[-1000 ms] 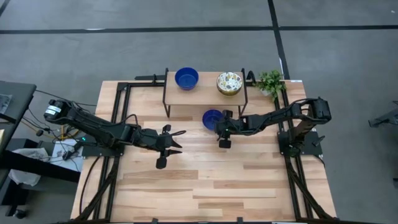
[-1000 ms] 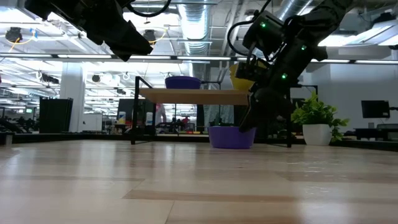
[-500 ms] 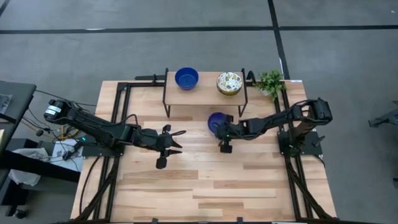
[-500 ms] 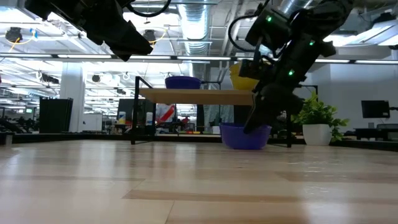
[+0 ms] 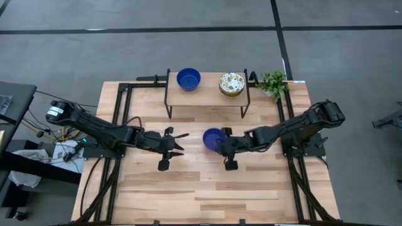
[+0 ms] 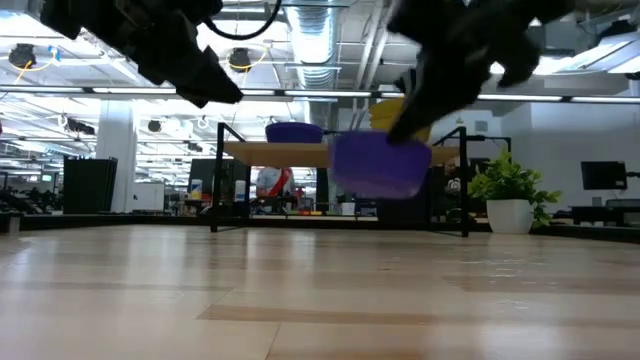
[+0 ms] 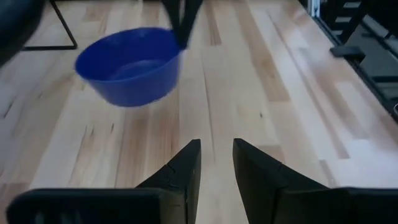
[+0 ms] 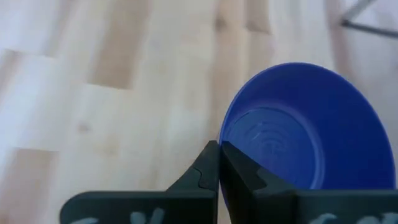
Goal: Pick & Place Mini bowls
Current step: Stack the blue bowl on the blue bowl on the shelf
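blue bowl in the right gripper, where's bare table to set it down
The blue bowl hangs off the table, pinched at its rim by the right gripper. The widest bare wood is the table's near half, below both grippers. It is tighter between the left gripper and the bowl. The shelf already holds a second blue bowl and a speckled bowl.

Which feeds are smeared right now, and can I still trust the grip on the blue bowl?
Low view: the carried blue bowl and right arm are motion-blurred. Left wrist view: mild blur on the bowl. Right wrist view: sharp enough, the right gripper pinches the bowl's rim. High view: crisp.
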Controlling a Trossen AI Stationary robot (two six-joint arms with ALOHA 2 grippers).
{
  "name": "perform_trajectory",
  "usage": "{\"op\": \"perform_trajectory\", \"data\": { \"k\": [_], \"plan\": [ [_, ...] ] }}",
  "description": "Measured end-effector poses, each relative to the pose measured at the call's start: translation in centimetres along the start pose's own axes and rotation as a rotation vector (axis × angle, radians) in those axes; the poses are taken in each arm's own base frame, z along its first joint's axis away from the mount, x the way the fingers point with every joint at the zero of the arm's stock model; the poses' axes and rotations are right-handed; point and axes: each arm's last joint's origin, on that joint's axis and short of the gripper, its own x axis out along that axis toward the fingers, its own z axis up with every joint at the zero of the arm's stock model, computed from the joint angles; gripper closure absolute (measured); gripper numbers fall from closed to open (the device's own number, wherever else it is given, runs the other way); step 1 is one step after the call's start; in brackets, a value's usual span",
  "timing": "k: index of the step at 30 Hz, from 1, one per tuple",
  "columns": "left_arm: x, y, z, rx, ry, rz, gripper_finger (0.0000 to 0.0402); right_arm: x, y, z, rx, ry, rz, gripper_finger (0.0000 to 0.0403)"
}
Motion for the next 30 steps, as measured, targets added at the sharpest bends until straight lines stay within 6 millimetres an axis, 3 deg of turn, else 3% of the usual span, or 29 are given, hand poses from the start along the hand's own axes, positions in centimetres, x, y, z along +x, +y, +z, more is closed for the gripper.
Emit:
{"op": "perform_trajectory", "data": {
  "k": [8, 25, 30],
  "plan": [
    [2.7, -0.3, -1.2, 0.154, 0.036, 0.000, 0.0309, -1.4, 2.6, 2.1, -0.062, -0.073, 0.145, 0.0403],
    [7.4, -2.1, -3.5, 0.741, 0.012, 0.096, 0.0309, -2.0, 4.9, 2.0, -0.069, -0.074, 0.302, 0.0403],
    [8.6, -3.1, -3.7, 0.892, 0.030, 0.121, 0.0307, -1.2, 5.2, 1.6, -0.053, -0.036, 0.341, 0.0403]
  ]
}}
